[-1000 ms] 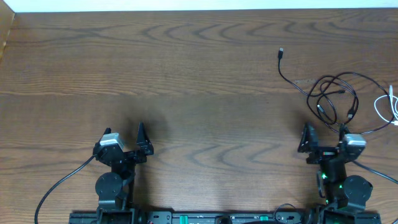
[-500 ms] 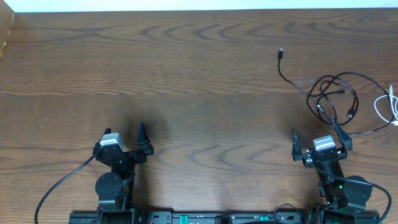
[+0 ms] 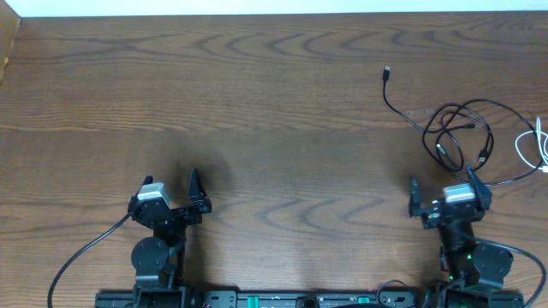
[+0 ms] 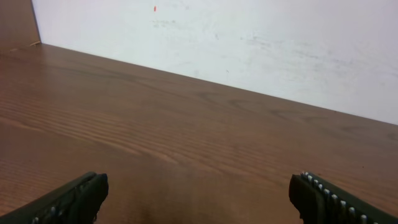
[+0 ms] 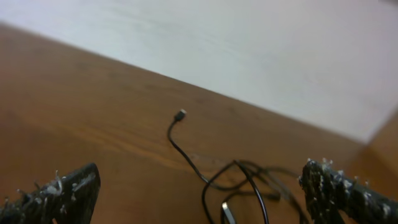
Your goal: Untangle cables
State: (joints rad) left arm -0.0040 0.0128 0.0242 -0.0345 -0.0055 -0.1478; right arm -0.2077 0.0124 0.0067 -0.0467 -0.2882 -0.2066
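The black cable [image 3: 462,106] lies in loose tangled loops at the right side of the table, one plug end [image 3: 387,72] trailing off to the far left of the tangle. The white cable [image 3: 521,144] is coiled at the table's right edge, just beside the black loops. My right gripper [image 3: 443,181] stands open just in front of the tangle, touching nothing. In the right wrist view the black cable [image 5: 186,155] lies ahead between the spread fingers of my right gripper [image 5: 199,180]. My left gripper [image 3: 171,180] is open far to the left, and in the left wrist view my left gripper [image 4: 199,186] has only bare wood between its fingers.
The wooden table [image 3: 274,103] runs back to a white wall [image 4: 249,37]. The thicker black wires [image 3: 81,257] of the arms trail along the front edge near both arm bases.
The right gripper swung a little to the left, then back slightly right, staying open in front of the tangle. The left arm and both cables have not moved.
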